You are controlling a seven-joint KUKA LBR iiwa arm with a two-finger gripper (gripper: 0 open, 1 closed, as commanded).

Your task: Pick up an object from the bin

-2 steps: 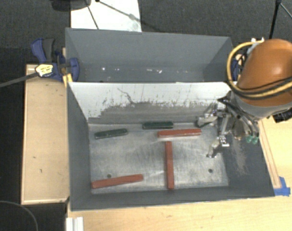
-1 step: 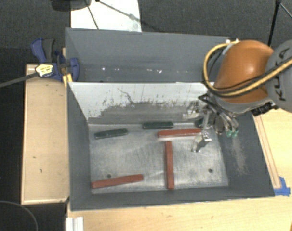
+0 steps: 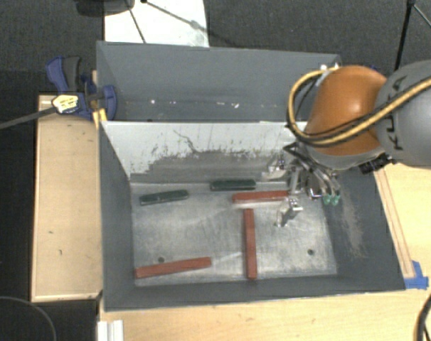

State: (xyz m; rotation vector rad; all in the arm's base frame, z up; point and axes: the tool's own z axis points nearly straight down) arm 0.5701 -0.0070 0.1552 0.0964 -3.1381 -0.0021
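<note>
Red-brown stick (image 3: 260, 197) at the rear of the bin (image 3: 117, 219) is overhung at its right end by the hand (image 3: 289, 212). The hand's state cannot be told.

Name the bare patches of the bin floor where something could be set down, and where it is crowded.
Widest bare floor: between the left green bar, the front red bar and the lengthwise red bar. Smaller patch: right of that bar, in front of the gripper. Crowded: back right, around the second green bar, the crosswise red bar and the gripper.
</note>
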